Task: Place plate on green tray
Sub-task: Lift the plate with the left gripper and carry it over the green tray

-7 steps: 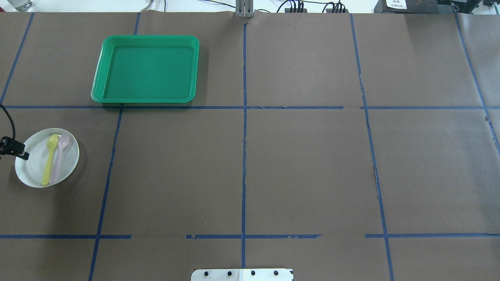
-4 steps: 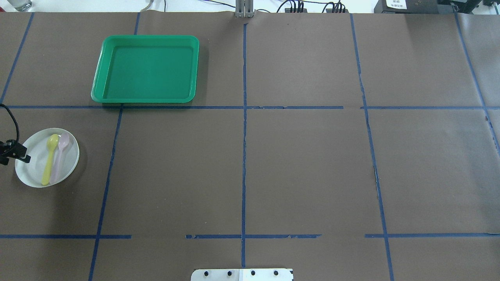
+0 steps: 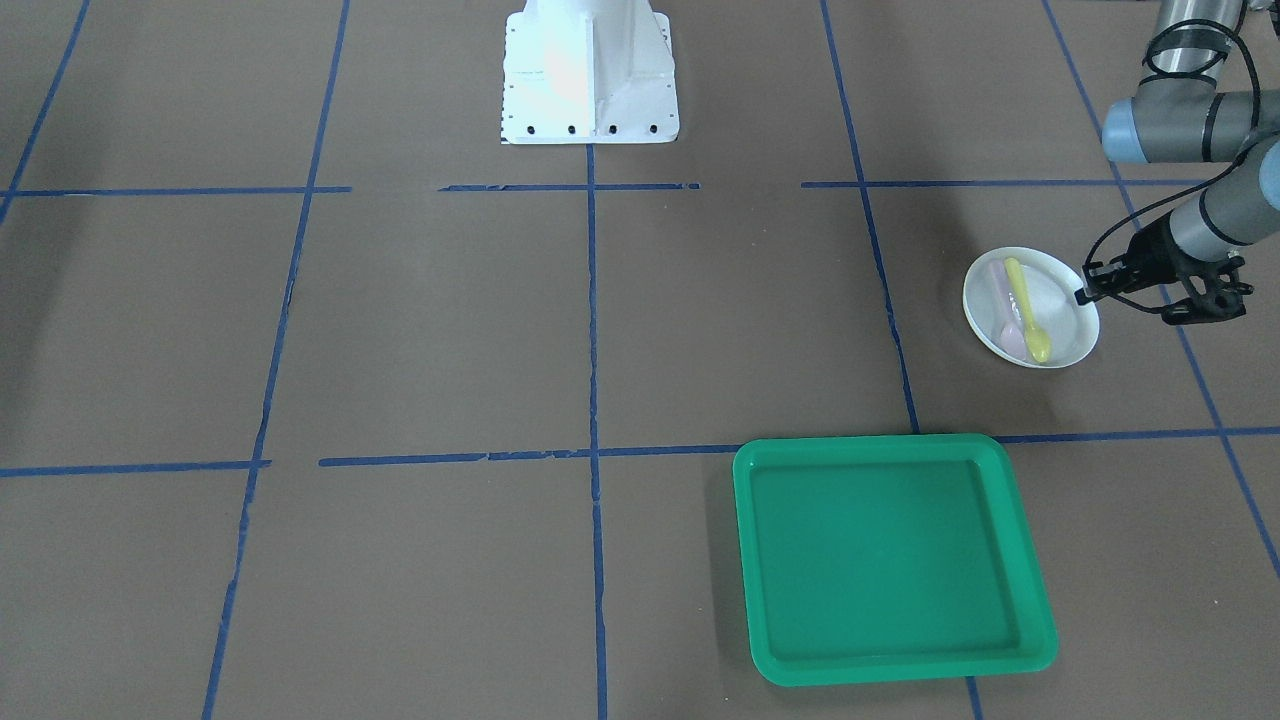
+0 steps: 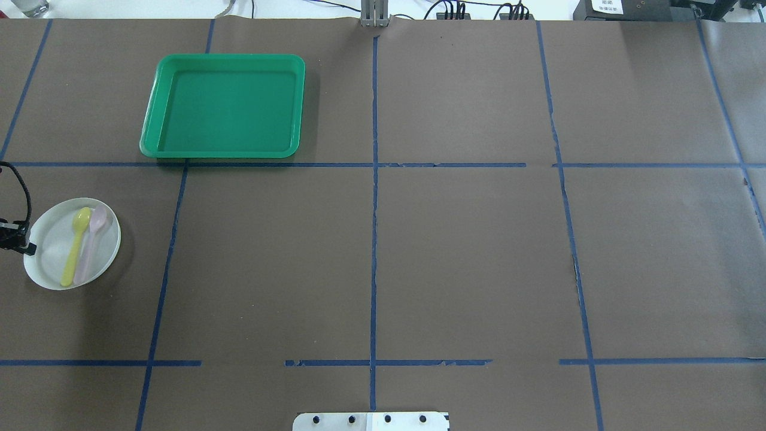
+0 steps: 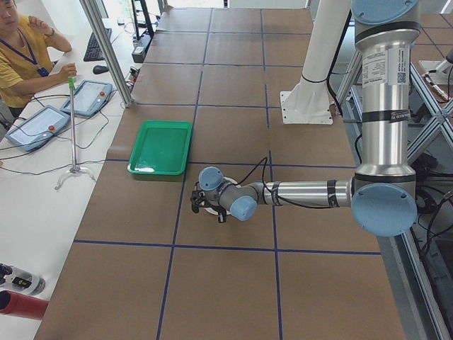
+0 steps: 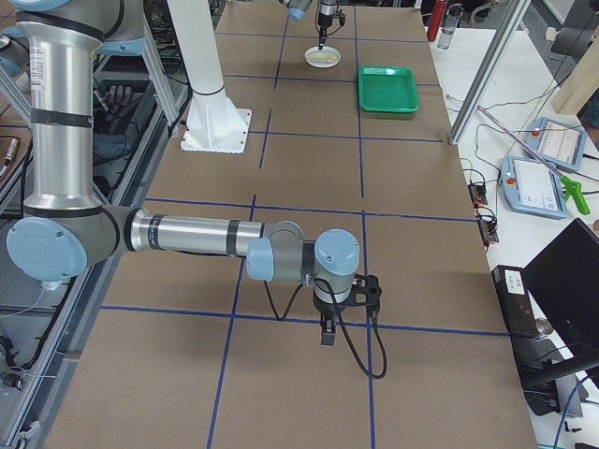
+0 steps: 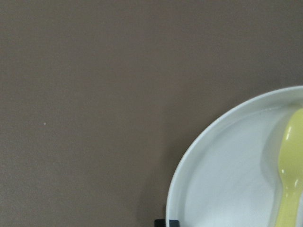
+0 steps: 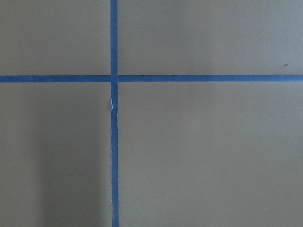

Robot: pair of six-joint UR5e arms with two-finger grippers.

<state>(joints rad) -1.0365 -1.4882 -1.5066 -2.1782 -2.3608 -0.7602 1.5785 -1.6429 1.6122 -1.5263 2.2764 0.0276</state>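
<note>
My left gripper [image 3: 1082,295] is pinched on the rim of the plate [image 3: 1066,312], at the right edge of the front-facing view, above the green tray [image 3: 885,550]. It looks like light, stiff, slick plastic. The rim is the only hold, and the yellow spoon [image 3: 1026,305] and pink spoon [image 3: 1002,292] would slide if tilted. The brown paper [image 3: 450,330] lies flat, with open room toward the tray.

Left claw [image 3: 1082,295] low, pointed downward
</note>
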